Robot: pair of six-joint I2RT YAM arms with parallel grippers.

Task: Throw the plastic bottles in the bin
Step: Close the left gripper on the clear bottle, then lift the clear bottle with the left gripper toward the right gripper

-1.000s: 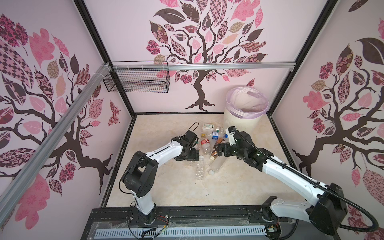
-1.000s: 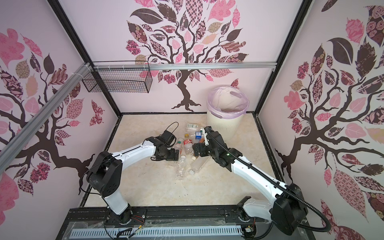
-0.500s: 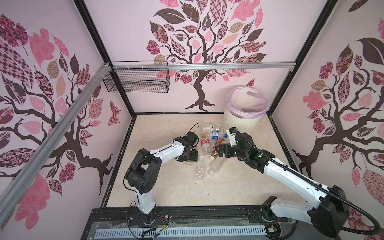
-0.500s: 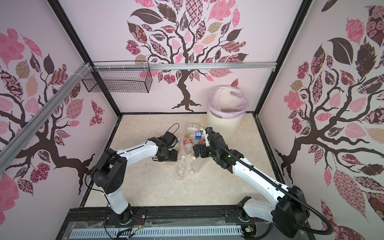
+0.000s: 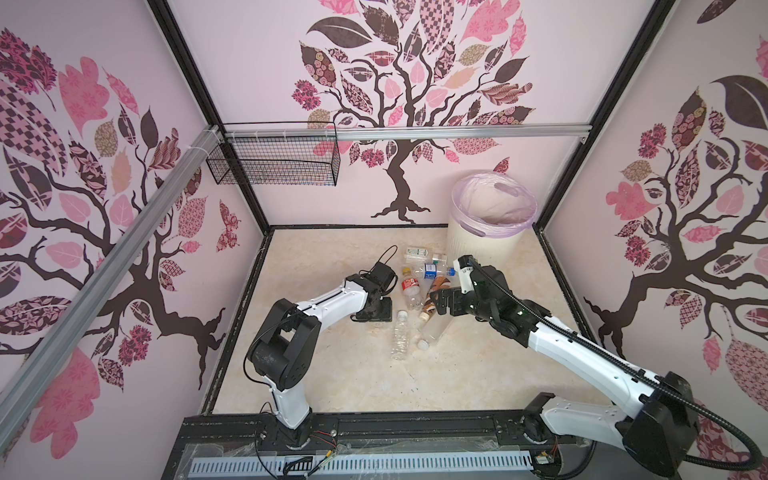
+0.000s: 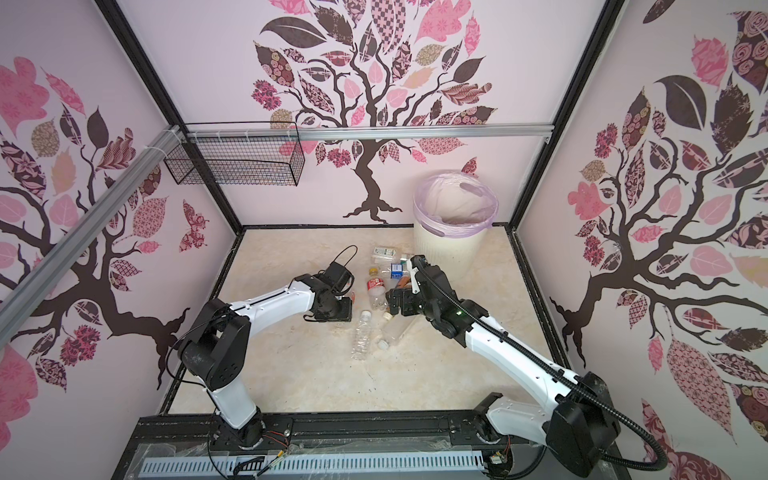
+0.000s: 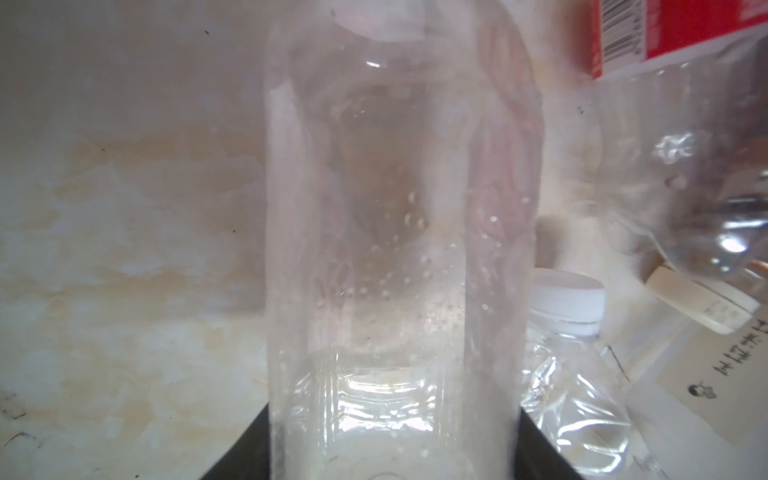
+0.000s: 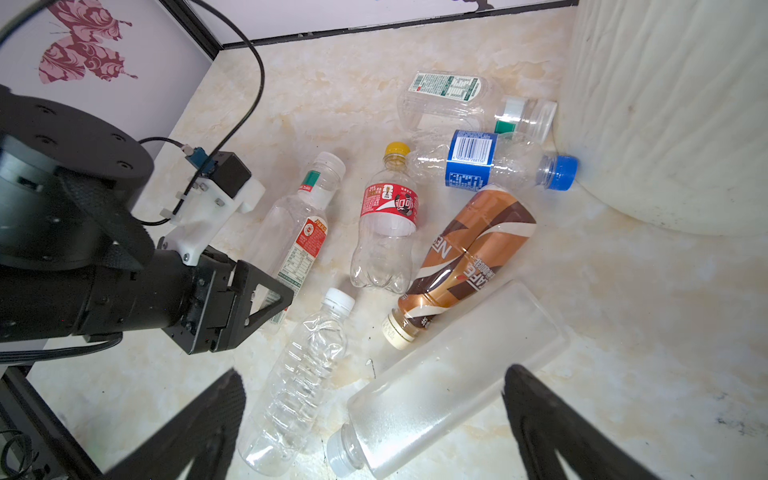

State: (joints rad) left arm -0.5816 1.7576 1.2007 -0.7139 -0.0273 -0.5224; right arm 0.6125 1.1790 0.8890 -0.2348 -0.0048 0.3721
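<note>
Plastic drink bottles lie strewn over the cream marbled desk (image 5: 332, 374) in front of the round cream-white ribbed bin (image 5: 478, 245), which stands with its lilac bag in the far right corner. Every bottle but the one at the left gripper is where it lay a second ago. The change is at the left gripper (image 5: 381, 311): spread wide a second earlier, it has drawn in and now pinches the lower body of a clear bottle with a red, white and green label (image 8: 305, 232). That bottle lies flat on the desk at the left edge of the pile and fills the left wrist view (image 7: 395, 249). The left arm's elbow has edged slightly toward the middle. The right gripper (image 8: 374, 372) has barely shifted and stays spread wide, its black fingers (image 8: 552, 415) hovering well above a frosted clear bottle with a pale cap (image 8: 449, 374). Just beside that bottle lie a crinkled clear water bottle with a white cap (image 8: 307, 365) and a brown coffee bottle with a cream cap (image 8: 469, 253). A red-labelled bottle with a yellow cap (image 8: 386, 232) lies between the coffee bottle and the pinched one. A blue-labelled bottle with a blue cap (image 8: 490, 166) points its cap at the bin's wall, just beside it, and a clear bottle with a green-printed label (image 8: 449, 99) lies beyond.
</note>
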